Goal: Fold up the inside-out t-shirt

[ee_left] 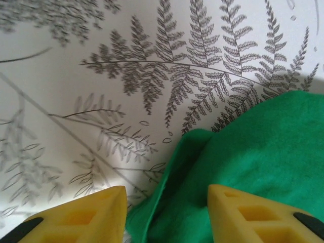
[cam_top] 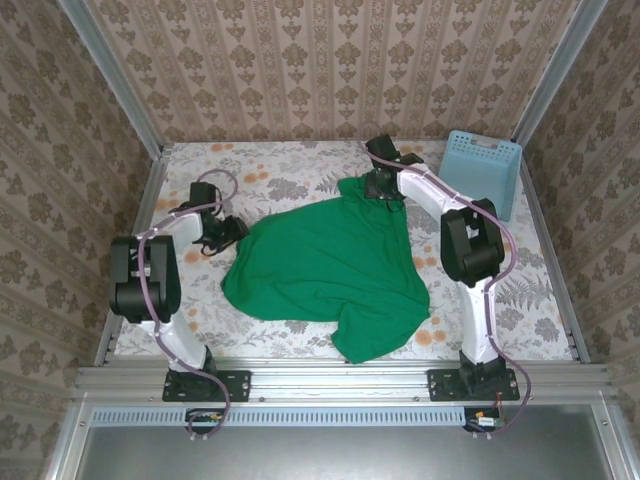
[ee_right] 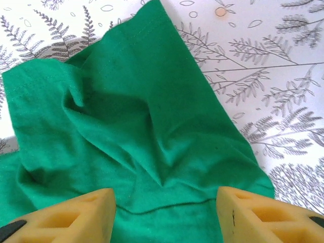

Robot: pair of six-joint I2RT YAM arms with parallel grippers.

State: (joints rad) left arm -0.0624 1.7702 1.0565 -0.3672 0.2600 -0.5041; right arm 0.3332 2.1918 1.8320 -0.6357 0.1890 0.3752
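The inside-out t-shirt (cam_top: 330, 265) is bright green and lies wrinkled and spread over the middle of the fern-print table, one part trailing toward the near edge. My left gripper (cam_top: 228, 235) is at the shirt's left edge. In the left wrist view its yellow fingers (ee_left: 91, 215) stand apart, and a folded edge of the t-shirt (ee_left: 243, 157) lies between them. My right gripper (cam_top: 378, 190) is over the shirt's far corner. In the right wrist view this gripper (ee_right: 166, 215) is open, and rumpled cloth (ee_right: 131, 116) with a seam line lies under the gap.
A light blue lattice basket (cam_top: 485, 170) leans at the back right corner, close behind the right arm. Patterned walls enclose the table on three sides. Bare tabletop (cam_top: 520, 290) shows to the right of the shirt and along the far side.
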